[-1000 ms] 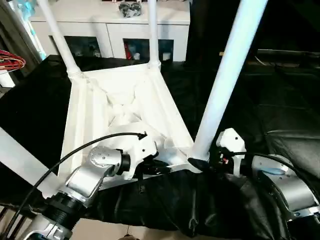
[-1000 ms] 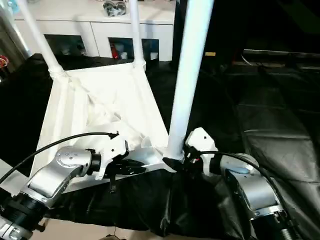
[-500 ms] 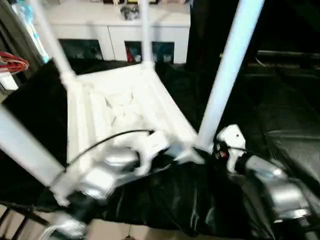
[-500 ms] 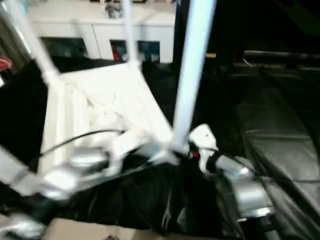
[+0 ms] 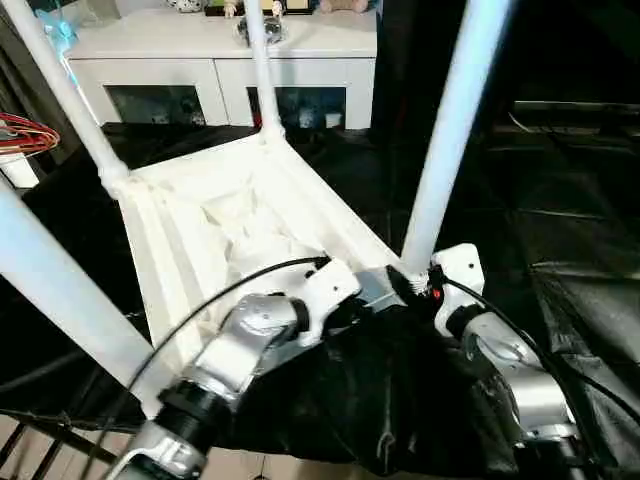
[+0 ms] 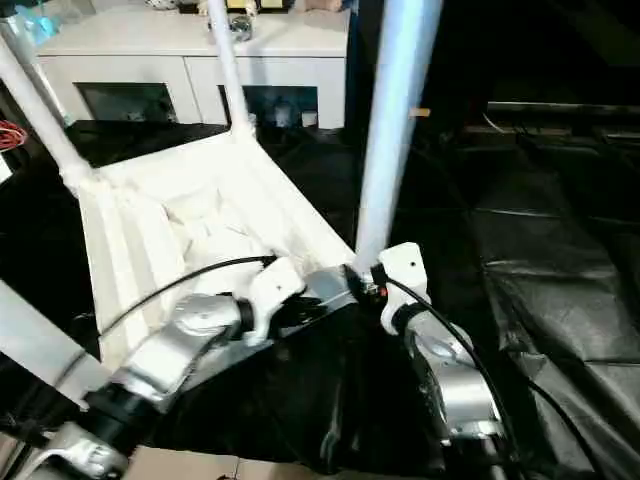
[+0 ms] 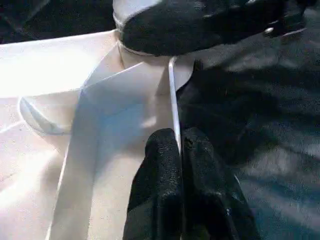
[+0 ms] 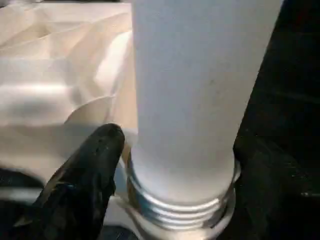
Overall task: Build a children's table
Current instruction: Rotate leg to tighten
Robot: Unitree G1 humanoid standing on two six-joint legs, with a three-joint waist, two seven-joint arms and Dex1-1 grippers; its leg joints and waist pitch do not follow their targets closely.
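White table [image 5: 215, 215] inverted; four legs [image 5: 447, 150] up; two hands [image 7: 181, 165] gripping.

A home room: white cabinet [image 5: 225, 70] displaying small figurines [image 5: 345, 6].

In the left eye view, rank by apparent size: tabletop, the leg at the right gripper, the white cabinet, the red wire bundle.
1. tabletop
2. white cabinet, though farther off and cropped
3. leg at the right gripper; nearness inflates it
4. red wire bundle
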